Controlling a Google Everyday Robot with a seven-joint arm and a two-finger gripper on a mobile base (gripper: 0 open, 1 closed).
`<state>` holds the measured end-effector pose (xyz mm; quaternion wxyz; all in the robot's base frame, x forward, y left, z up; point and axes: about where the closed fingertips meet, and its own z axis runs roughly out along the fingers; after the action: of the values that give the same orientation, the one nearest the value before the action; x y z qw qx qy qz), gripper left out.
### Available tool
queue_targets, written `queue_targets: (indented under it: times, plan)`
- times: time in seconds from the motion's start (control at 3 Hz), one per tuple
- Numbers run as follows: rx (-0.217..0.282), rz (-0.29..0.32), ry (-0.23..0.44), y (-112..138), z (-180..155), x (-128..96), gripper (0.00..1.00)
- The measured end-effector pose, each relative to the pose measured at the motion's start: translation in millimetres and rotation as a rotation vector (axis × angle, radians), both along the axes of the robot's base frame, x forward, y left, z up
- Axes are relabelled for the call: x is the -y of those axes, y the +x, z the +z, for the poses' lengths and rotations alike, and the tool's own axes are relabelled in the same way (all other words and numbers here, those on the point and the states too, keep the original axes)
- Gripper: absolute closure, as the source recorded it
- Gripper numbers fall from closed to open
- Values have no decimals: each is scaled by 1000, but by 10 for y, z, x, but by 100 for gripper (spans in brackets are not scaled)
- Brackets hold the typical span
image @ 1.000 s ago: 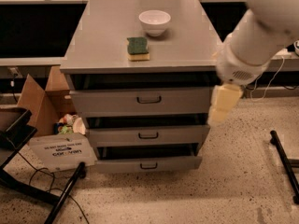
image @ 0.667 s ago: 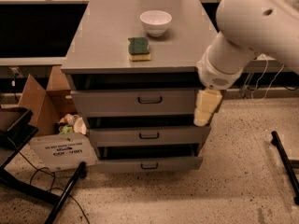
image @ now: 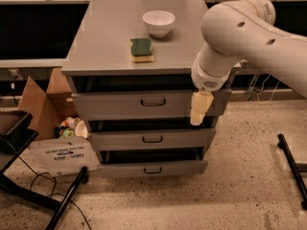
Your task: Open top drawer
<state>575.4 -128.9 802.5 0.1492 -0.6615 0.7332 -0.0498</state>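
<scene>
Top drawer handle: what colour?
The handle is dark, near black, on the grey top drawer; camera view. The gripper hangs at the drawer's right end.

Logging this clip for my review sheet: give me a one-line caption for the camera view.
Robot's end effector hangs before the right end of the top drawer, right of its handle.

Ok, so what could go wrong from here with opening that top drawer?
The claw hangs in front of the top drawer, right of its handle in the view, so grabbing there would likely miss it or scrape the front. A hard tug might also jolt the cabinet and shift the white bowl and sponge on top.
</scene>
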Motion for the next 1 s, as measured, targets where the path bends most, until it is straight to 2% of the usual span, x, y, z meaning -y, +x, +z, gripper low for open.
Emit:
queue_targets:
  times: [0.33,0.67,1.0]
  plan:
    - [-36,23,-76,-26,-307,13,0]
    - [-52,35,-99,64,-586,77,0]
    - [-32,49,-118,323,-711,89,0]
